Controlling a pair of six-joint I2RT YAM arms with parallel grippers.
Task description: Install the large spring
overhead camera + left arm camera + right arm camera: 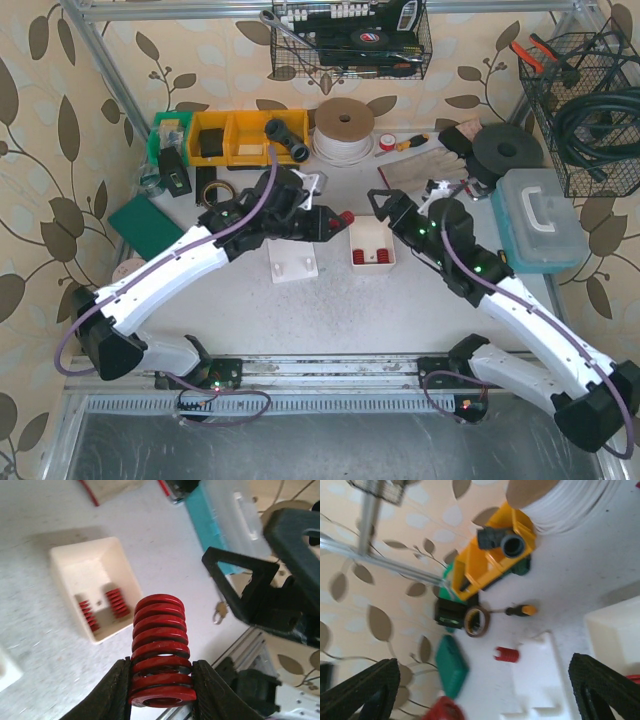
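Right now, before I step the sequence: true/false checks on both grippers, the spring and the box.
1. The left gripper is shut on the spring. True.
2. The right gripper holds a spring. False: its jaws stand wide open with nothing between them.
3. The box has small springs in it. True.
4. The spring is seated on the fixture. False: it is in the left gripper's grip, not on the fixture.
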